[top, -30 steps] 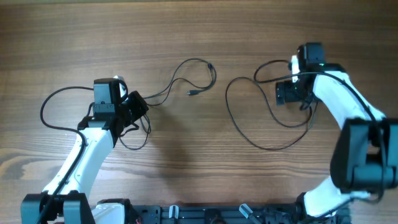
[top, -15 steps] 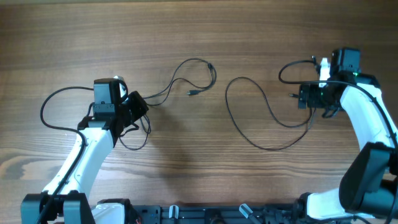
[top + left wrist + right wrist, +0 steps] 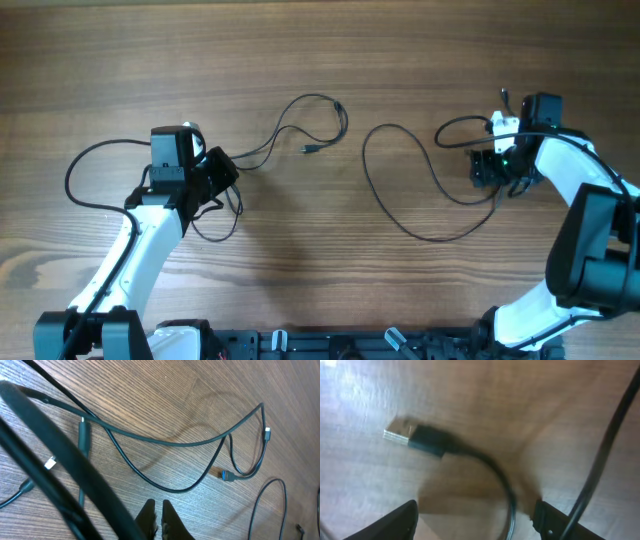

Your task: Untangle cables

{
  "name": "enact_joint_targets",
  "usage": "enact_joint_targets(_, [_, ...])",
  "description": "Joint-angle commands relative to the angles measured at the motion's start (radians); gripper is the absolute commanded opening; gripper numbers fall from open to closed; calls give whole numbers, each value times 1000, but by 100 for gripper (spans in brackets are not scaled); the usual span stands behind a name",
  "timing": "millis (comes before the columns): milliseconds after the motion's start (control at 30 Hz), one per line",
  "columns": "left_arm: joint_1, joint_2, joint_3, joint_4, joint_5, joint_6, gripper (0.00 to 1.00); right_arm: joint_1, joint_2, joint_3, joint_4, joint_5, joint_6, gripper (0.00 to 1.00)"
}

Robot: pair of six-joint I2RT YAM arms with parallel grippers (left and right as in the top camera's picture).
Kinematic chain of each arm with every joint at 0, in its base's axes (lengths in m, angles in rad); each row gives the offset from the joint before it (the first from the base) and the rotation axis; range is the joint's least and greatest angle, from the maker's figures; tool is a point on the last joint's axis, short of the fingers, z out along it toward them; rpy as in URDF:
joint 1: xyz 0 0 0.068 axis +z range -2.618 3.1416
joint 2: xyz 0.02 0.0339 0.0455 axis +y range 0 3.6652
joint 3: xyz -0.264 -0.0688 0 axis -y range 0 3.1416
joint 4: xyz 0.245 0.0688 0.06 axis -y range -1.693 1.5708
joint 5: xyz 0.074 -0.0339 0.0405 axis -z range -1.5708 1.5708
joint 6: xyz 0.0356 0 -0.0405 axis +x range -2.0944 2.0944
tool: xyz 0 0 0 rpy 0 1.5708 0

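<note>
Two thin black cables lie apart on the wooden table. One cable [image 3: 318, 97] curves from beside my left gripper [image 3: 222, 172] to the table's middle, with a small plug [image 3: 310, 150]. The left wrist view shows this cable [image 3: 170, 444] and its plug [image 3: 226, 475] on the wood ahead of the left gripper [image 3: 157, 512], which is shut with nothing seen between its fingers. The other cable [image 3: 430, 239] makes a big loop ending at my right gripper [image 3: 487, 165]. The right gripper [image 3: 477, 520] is open, low over the table, with that cable's USB plug [image 3: 415, 439] ahead and its cord [image 3: 509, 500] running between the fingers.
Thick black arm cables loop beside each arm: one at the left [image 3: 70, 175], one by the right wrist [image 3: 455, 125]. The thick left arm cable [image 3: 60, 480] crosses the left wrist view. Another plug end [image 3: 82, 435] lies near it. Bare wood fills the far side of the table [image 3: 320, 40].
My right arm has swung right, then back a little left and toward the front, staying over the right cable's end. The left arm and both cables lie as before.
</note>
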Motion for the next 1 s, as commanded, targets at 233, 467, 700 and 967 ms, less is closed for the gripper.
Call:
enact_joint_targets(233, [-4, 3, -2, 2, -6, 15, 8, -2, 72, -16, 143, -108, -61, 57])
enact_joint_targets(467, [-4, 3, -2, 2, -6, 15, 9, -2, 72, -16, 145, -152, -36, 4])
enact_joint_targets(700, [-4, 3, -2, 2, -6, 15, 9, -2, 70, -10, 157, -227, 87, 4])
enact_joint_targets(967, [-4, 3, -2, -4, -6, 15, 9, -2, -50, 60, 109, -295, 210, 4])
